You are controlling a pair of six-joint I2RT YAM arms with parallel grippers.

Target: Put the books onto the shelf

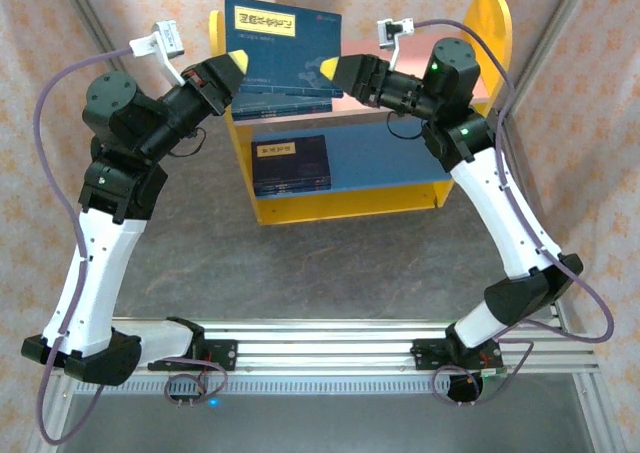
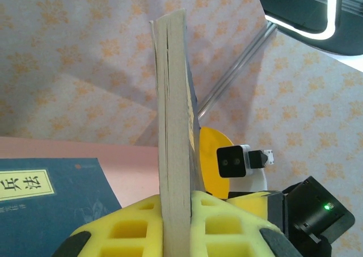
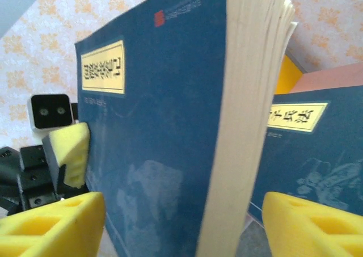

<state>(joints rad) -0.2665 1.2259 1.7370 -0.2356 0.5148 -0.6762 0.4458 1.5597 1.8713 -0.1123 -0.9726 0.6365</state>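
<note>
Above the pink upper board of the shelf (image 1: 400,153), 1 book (image 1: 282,43) stands on edge, its cover facing the arms. At its left edge the left gripper (image 1: 240,65) is clamped tight on it. The right gripper (image 1: 325,68) straddles the right edge with jaws apart, its pads clear of both covers. Other books (image 1: 285,101) lie flat beneath it, and another stack (image 1: 290,163) sits on the blue board. Pinched on 1 side only, the thin book may sag or twist, catch the flat books and topple forward off the board once released.
</note>
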